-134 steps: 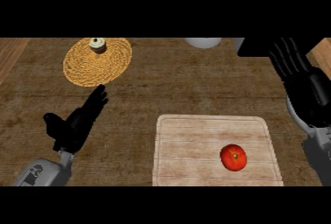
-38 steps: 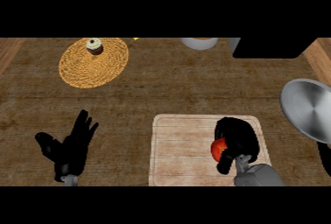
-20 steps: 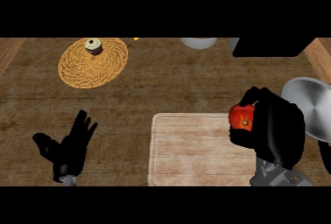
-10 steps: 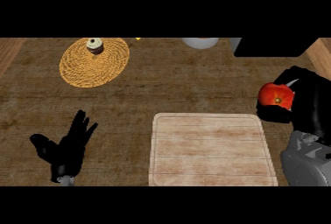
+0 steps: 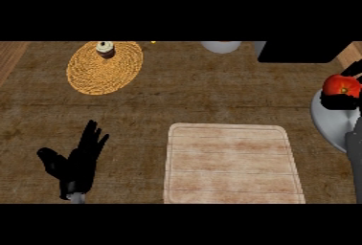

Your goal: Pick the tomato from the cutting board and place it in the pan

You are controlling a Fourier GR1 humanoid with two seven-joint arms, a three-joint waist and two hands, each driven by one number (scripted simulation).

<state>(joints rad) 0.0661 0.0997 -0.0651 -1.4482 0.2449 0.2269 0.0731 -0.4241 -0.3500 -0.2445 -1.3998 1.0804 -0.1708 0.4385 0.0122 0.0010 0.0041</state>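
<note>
Our right hand (image 5: 338,99) curled round the tomato (image 5: 342,85) over the pan (image 5: 326,119) at right, bare cutting board (image 5: 233,165) near centre, woven mat (image 5: 105,67) far left, our left hand (image 5: 74,162) open, resting near left.

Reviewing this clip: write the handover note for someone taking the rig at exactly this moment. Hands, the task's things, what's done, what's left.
Right robot hand: at the view's right edge, curled round the tomato, above the pan.
Left robot hand: open, fingers up, resting at lower left.
Cutting board: nothing on it.
Done: tomato picked off the board and carried to the pan.
Left: lower it, release it in the pan, withdraw the hand.
</note>
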